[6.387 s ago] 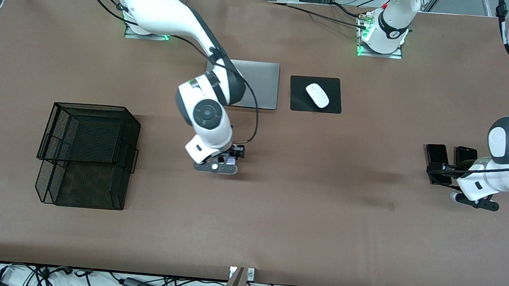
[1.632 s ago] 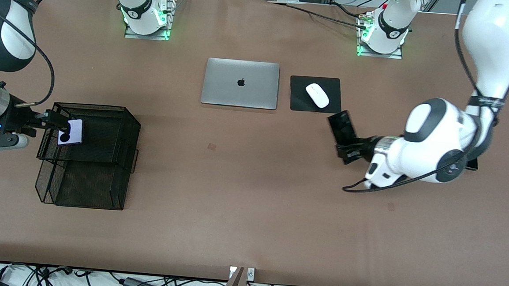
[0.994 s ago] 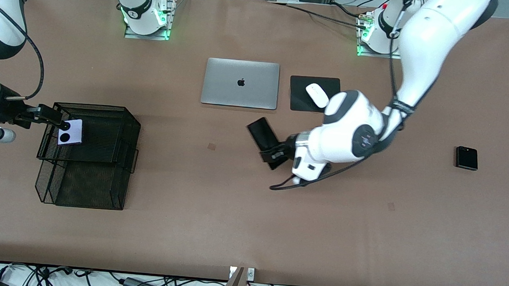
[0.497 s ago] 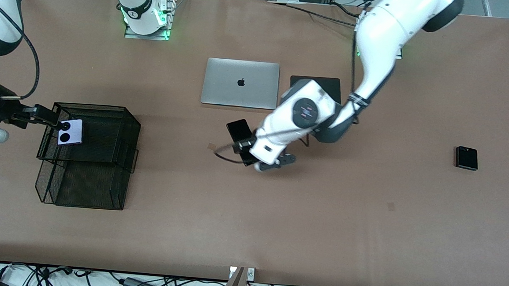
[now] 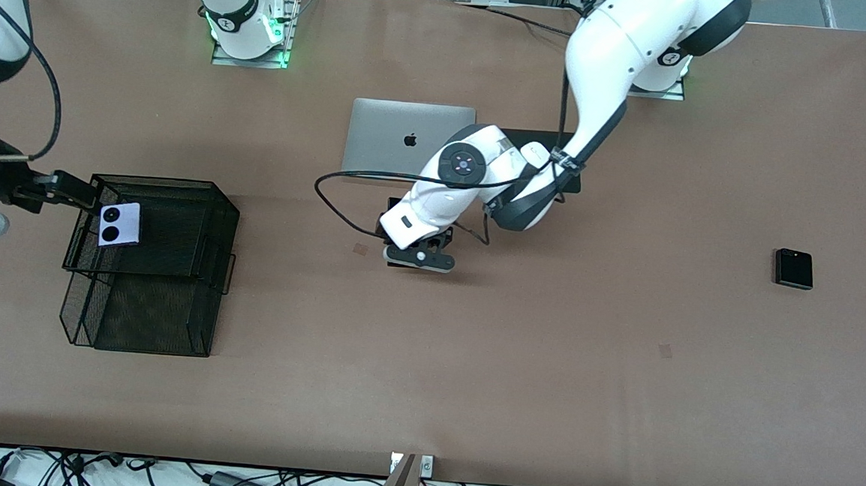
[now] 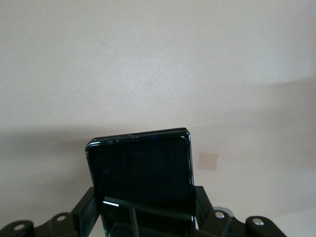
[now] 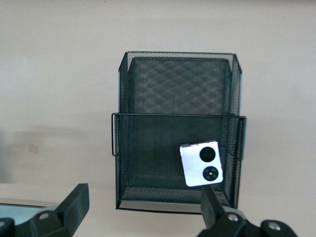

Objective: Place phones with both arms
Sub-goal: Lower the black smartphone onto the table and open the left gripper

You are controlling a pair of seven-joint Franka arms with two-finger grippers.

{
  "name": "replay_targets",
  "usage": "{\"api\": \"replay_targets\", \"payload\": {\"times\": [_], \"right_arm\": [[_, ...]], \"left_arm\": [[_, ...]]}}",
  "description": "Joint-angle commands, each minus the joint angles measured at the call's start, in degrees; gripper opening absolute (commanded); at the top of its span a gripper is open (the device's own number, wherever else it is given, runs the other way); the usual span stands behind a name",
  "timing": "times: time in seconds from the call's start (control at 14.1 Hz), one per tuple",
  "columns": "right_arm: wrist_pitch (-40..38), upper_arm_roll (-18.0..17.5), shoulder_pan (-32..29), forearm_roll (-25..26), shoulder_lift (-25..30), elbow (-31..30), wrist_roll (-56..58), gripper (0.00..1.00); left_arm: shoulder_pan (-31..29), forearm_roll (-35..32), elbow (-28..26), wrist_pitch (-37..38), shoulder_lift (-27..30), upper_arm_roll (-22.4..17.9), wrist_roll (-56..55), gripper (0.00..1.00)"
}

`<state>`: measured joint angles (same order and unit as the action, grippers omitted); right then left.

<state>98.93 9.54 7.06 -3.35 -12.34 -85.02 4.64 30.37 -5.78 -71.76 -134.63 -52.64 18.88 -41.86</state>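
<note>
Brown worktop [image 5: 618,405] fills the frame; cables and a power strip run along the bottom edge, arm bases with green lights along the top. Silver laptop [image 5: 398,139] sits top centre, partly covered by the left arm.

Left tool [image 5: 411,251], frame centre, is clamped on the long black phone [image 6: 140,173]; the phone's long axis runs out from between the fingers, free end sticking out ahead over bare worktop.

Right tool [image 5: 79,193], at the frame's left edge, stands spread wide. Lavender phone [image 5: 119,224] lies in the upper tier of the black mesh tray [image 5: 175,272], camera circles up, just beside one finger [image 7: 215,210].

Small black phone [image 5: 793,268] lies flat at the right of the frame, well apart from both tools.
</note>
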Motion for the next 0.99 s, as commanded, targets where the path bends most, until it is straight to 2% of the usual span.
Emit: {"api": "replay_targets", "payload": {"times": [0.0,0.43,0.5,0.57,0.71,0.92], "right_arm": [[-2.16,-0.57,2.43,5.61,3.37,-0.59,-1.12,1.0],[-0.67,-0.57,3.05,5.9,5.05,-3.75,-1.56,1.0],[-0.32,-0.49,3.05,5.9,4.96,-3.75,-1.56,1.0],[-0.06,-0.49,3.05,5.81,4.87,-3.75,-1.56,1.0],[0.21,-0.49,3.05,5.81,4.87,-3.67,-1.56,1.0],[0.3,-0.49,3.05,5.81,4.78,-3.67,-1.47,1.0]], "left_arm": [[4.42,-0.99,7.85,0.6,-6.05,-4.11,0.73,0.29],[5.49,-1.16,9.52,0.42,-8.44,-6.66,-2.0,0.3],[6.1,-1.16,9.62,0.42,-8.7,-7.27,-1.91,0.38],[6.54,-1.16,9.71,0.42,-8.71,-7.97,-1.91,0.55],[6.72,-1.25,9.79,0.42,-8.71,-8.42,-1.91,1.0],[6.63,-1.16,9.97,0.86,-8.18,-8.42,-2.35,1.0]]}}
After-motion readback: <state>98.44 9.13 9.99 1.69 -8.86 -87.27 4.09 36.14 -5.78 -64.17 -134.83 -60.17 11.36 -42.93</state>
